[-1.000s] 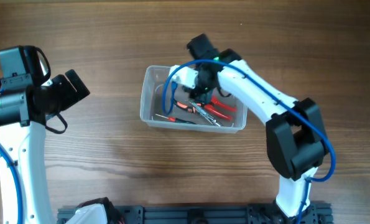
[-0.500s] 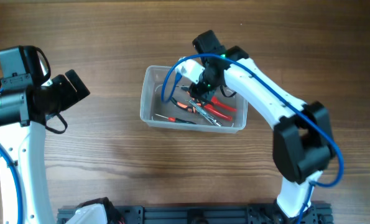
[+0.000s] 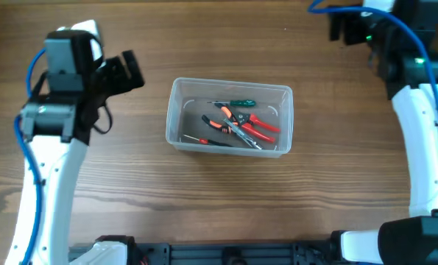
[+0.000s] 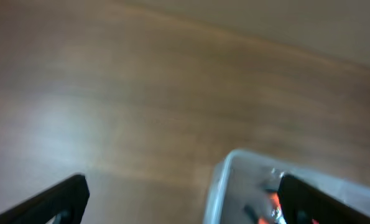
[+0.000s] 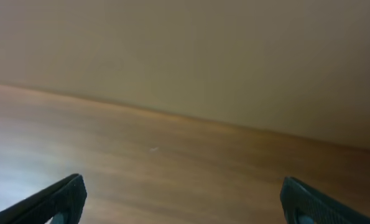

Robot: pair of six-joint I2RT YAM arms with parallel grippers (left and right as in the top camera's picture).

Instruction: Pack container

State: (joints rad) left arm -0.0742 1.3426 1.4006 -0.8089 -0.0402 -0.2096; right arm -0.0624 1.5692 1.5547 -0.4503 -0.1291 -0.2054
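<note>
**Tools lie in the tub and both arms stand clear, so the packing looks close to finished**

We start with the wooden table (image 3: 204,199), on which we see no loose tool outside the tub from overhead. By that we judge the loading largely done. We see no lid anywhere, so we cannot say whether a closing step is left.

The left arm (image 3: 49,162) rises along the left edge and bends toward the middle. Its head sits level with the tub's far side but well apart from it. The right arm (image 3: 425,147) runs up the right edge to the far right corner, farther off again and pointing across bare wood toward the wall.

The container (image 3: 230,83) sits upright near the table's centre, between the two arms, and neither arm touches it.

Inside it the tools lie in a loose overlapping heap:
- red-handled pliers (image 3: 263,129)
- an orange-handled tool (image 3: 220,124)
- a green-handled screwdriver (image 3: 241,103) along the far wall
- a slim red-handled screwdriver (image 3: 198,138) by the near wall

The left gripper (image 4: 181,198) has its jaws spread wide with nothing between them, and a corner of the tub shows past them. The right gripper (image 5: 185,202) is likewise wide apart and empty.
</note>
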